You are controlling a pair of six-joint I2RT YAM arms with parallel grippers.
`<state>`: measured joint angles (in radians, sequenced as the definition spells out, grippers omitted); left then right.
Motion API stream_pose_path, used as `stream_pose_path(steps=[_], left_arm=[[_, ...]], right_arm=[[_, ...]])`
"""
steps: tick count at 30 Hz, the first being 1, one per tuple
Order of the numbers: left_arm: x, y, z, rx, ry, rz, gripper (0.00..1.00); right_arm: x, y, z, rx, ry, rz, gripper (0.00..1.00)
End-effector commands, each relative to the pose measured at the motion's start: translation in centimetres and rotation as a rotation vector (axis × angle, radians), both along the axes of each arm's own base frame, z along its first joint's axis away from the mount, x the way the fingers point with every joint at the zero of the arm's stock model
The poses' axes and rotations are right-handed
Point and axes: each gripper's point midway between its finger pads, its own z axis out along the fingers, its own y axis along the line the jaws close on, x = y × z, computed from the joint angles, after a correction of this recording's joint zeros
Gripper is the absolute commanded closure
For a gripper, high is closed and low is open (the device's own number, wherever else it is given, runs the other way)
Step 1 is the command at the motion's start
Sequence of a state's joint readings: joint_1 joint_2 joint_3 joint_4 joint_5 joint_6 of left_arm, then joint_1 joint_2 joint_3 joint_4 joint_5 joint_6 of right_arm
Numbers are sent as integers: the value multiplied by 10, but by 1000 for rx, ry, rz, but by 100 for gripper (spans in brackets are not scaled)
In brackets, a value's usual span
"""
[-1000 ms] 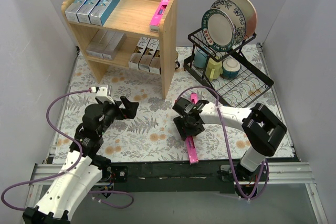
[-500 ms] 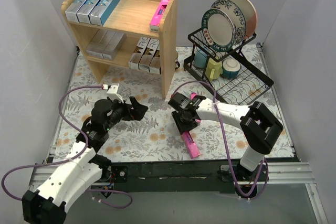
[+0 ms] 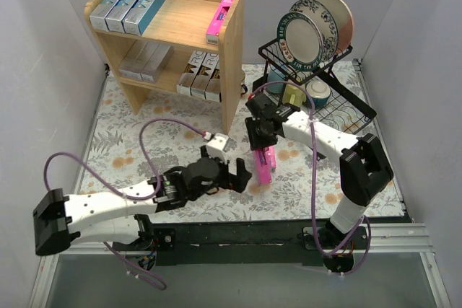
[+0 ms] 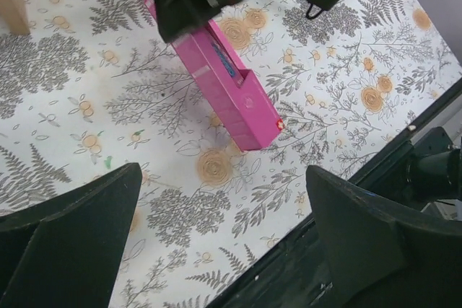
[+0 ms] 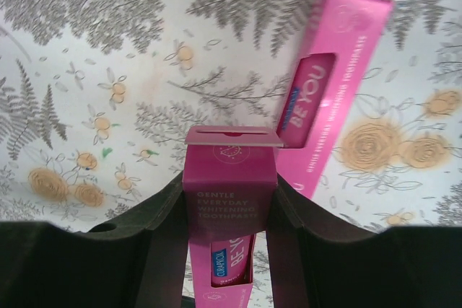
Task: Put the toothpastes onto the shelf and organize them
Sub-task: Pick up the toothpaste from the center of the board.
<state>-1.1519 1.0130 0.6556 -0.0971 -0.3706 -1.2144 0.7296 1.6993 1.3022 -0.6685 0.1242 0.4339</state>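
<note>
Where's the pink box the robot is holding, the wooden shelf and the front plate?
pink box [image 5: 229,207]: right wrist view, its lettered front.
wooden shelf [image 3: 184,18]: top view, its top board.
front plate [image 3: 302,39]: top view, its middle.

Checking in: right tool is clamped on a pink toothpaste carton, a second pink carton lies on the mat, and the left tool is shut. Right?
Not quite. The left tool is open, spread wide above the floral mat, as the left wrist view shows. The rest holds: the right tool is clamped on a pink toothpaste carton, and a second pink carton lies on the mat.
</note>
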Motion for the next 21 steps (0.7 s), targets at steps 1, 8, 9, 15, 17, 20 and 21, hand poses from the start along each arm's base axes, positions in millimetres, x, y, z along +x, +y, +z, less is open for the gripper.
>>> stream_pose_path(steps=[1, 8, 9, 15, 17, 20, 21], left_arm=[[14, -20, 15, 67, -135, 194, 2], [3, -85, 6, 220, -262, 206, 2], [-1, -96, 11, 213, -270, 202, 2], [2, -119, -12, 279, -278, 224, 2], [4, -120, -19, 311, -290, 242, 2], [9, -126, -31, 369, -320, 246, 2], [11, -126, -40, 403, -342, 259, 2]], right_arm=[[20, -16, 24, 23, -19, -48, 64], [31, -31, 39, 61, -20, -90, 64], [32, -32, 40, 67, -22, -94, 64], [35, -30, 53, 116, -30, -100, 64], [34, -29, 56, 129, -23, -95, 64], [33, -29, 58, 134, -17, -101, 64], [32, -27, 59, 151, -11, -98, 64]])
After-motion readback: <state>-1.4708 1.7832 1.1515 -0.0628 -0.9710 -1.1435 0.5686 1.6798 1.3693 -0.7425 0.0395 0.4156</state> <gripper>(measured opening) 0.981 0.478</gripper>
